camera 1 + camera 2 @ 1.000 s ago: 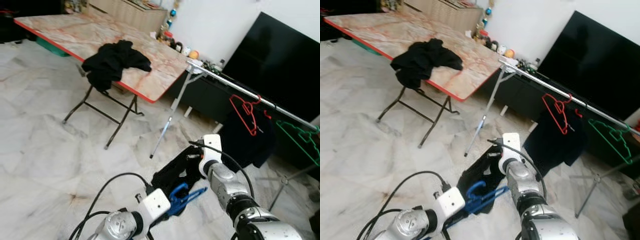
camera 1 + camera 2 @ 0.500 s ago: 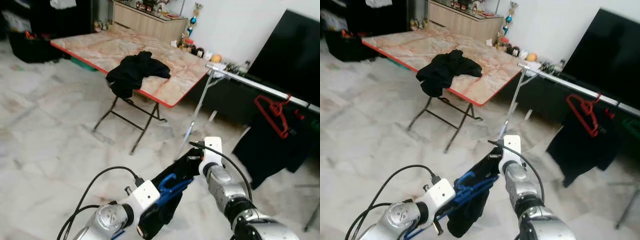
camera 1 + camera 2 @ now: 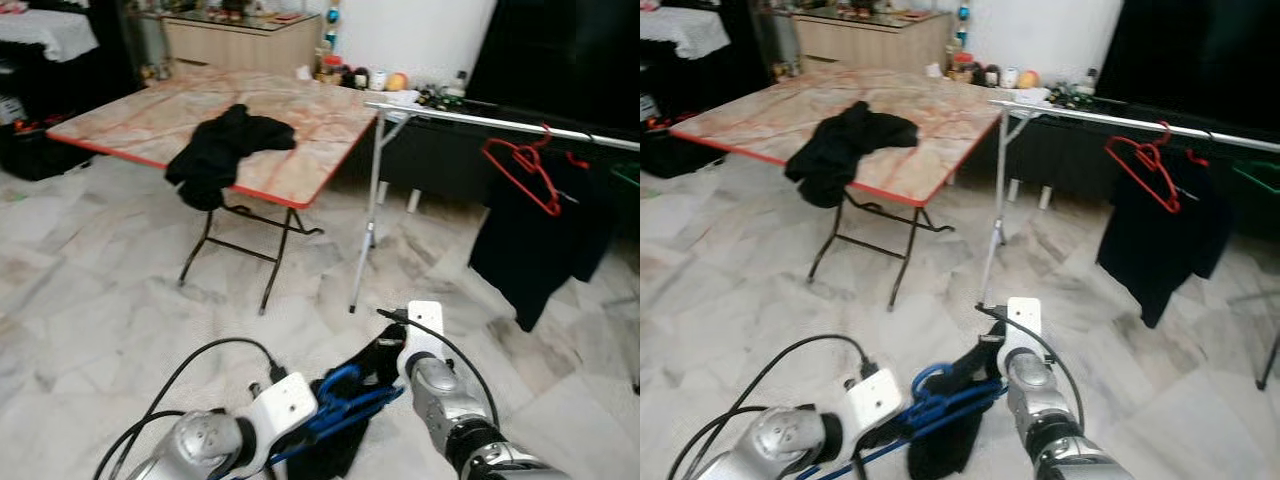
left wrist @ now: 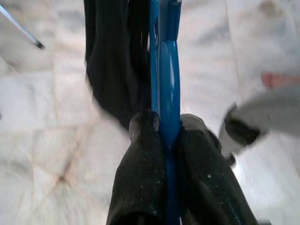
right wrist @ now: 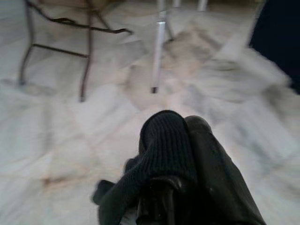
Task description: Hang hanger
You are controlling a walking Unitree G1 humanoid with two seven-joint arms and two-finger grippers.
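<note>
A blue hanger and a black garment are low in front of me, above the floor. My left gripper is shut on the hanger's blue bar, one finger on each side. My right gripper is shut on the garment's black knit fabric, which wraps over one finger. A silver clothes rail runs across the upper right, some way ahead of both grippers. From it hang a red hanger and a dark garment.
A folding table with a marbled top and red edge stands ahead on the left, with a black cloth draped over its near edge. The rail's silver leg stands beside it. A green hanger hangs at far right. Marble floor lies between.
The camera has shifted, so the table and rail now sit more level and further ahead. Both grippers keep their hold on the hanger and garment, which now sit lower in view.
</note>
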